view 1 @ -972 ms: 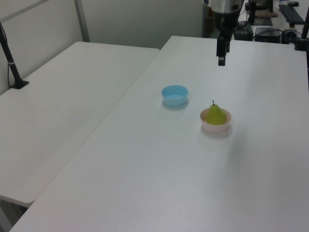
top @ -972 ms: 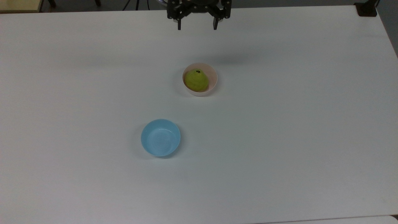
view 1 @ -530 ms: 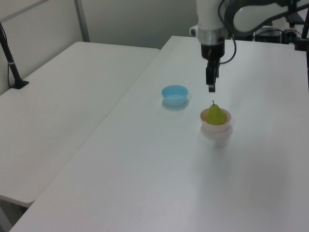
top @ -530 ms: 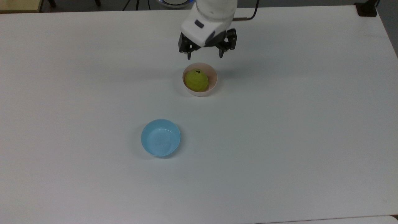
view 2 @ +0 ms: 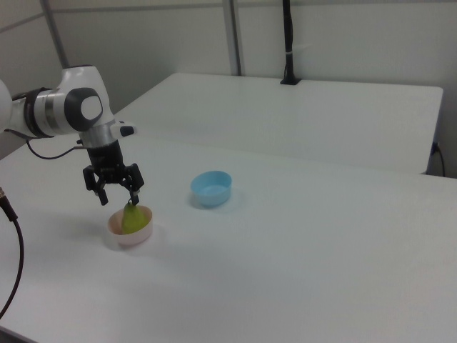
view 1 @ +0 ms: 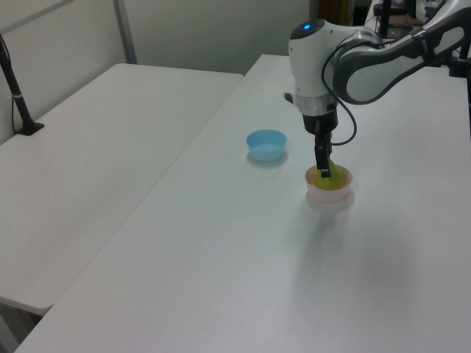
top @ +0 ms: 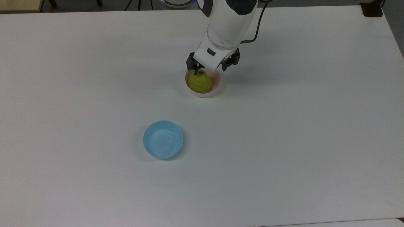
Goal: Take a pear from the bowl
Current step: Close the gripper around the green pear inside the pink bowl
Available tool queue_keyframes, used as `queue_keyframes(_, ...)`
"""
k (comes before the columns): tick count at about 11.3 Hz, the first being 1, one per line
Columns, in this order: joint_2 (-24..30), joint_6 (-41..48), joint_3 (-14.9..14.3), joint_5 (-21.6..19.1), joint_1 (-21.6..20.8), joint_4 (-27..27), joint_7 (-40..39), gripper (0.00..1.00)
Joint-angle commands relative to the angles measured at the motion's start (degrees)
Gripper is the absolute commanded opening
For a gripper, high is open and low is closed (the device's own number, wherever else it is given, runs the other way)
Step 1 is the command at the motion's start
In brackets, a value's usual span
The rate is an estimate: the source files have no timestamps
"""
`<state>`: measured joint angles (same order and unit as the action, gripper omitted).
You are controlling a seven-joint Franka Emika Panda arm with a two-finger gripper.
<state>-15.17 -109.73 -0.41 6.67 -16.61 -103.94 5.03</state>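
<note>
1 pear (top: 199, 82) in 1 pink bowl (top: 216, 82); 1 blue bowl (top: 163, 139) apart; fingers (view 2: 134, 196) spread wide above pear.

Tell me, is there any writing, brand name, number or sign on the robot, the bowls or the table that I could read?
None can be read.
The white robot arm: no legible lettering or logo.
The pink bowl holding the pear: plain walls, no text.
The light blue bowl: plain, no text.
The white table: bare surface, no labels or signs.
</note>
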Motion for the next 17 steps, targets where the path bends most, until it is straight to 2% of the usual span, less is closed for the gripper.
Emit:
queue_keyframes(1, -0.47, -2.07, -0.38, 0.1, 0.7, -2.14, -3.97, 0.94)
queue_keyframes(7, -3.02, -4.27, -0.47, 0.63, 1.4, -2.31, -4.5, 0.76)
queue_keyframes(9, -3.03, -4.27, -0.56, 0.63, 1.84, -2.31, -5.2, 0.61)
queue_keyframes(11, -2.85, -4.27, -0.56, 0.63, 1.84, -2.14, -5.2, 0.39)
queue_keyframes(12, -2.59, -4.01, -0.47, 0.63, 1.84, -1.88, -5.2, 0.34)
queue_keyframes(14, -0.23, -2.35, -0.47, 0.28, 1.84, -1.35, -5.11, 0.31)
queue_keyframes(17, 2.85, 3.45, -0.39, -0.34, 1.58, 2.59, -4.41, 0.31)
